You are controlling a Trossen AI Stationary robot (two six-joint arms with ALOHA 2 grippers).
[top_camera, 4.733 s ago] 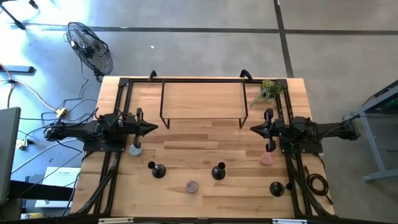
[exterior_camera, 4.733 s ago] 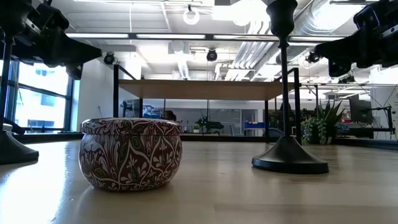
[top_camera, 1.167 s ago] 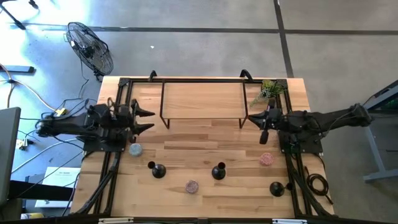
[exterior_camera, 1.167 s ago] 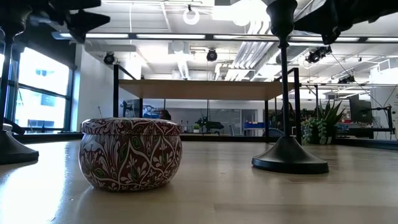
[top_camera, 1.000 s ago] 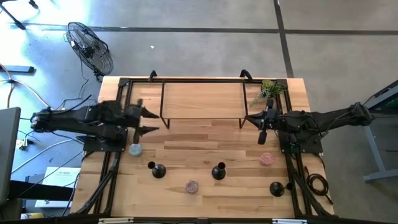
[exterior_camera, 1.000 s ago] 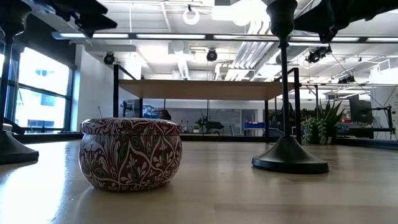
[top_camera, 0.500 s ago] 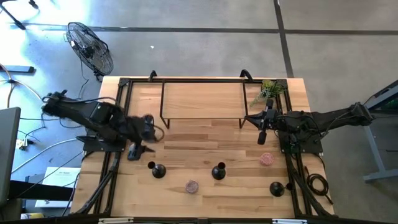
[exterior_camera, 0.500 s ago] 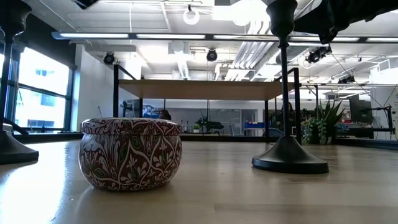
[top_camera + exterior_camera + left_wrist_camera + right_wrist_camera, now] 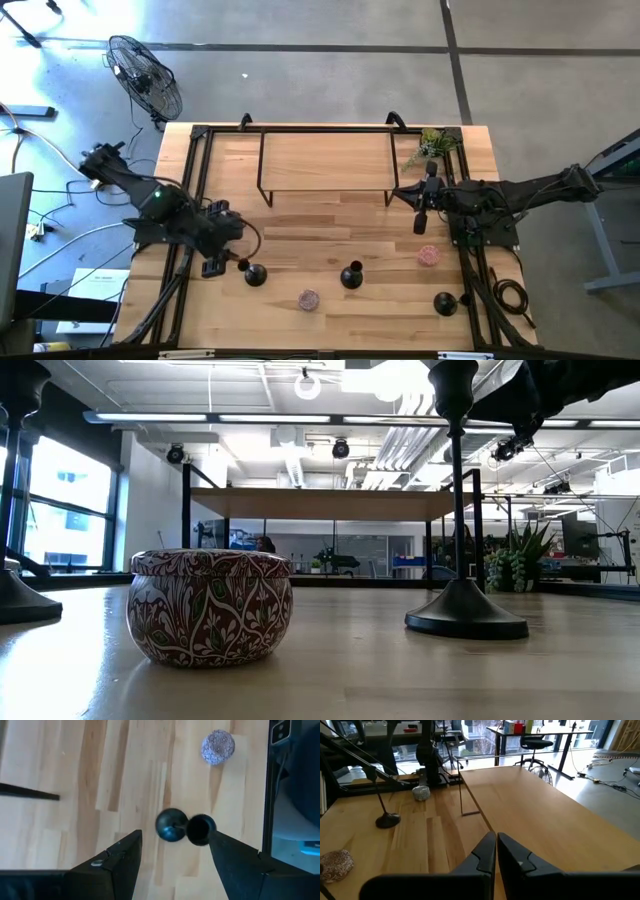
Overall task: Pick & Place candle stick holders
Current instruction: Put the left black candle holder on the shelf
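High view: left hand (image 9: pixel 224 262) spread beside left holder (image 9: pixel 254 275); patterned tin (image 9: pixel 308 299) nearby; right hand (image 9: pixel 421 222) pressed together.

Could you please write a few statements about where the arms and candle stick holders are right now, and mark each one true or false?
1. The left gripper hangs open above a candle stick holder. True.
2. The right gripper grips a holder. False: it is shut on nothing, over the raised shelf.
3. All three holders stand on the table. True: the left one, the middle one and the right one.
4. The patterned tin sits on the shelf. False: it rests on the table near the front edge.
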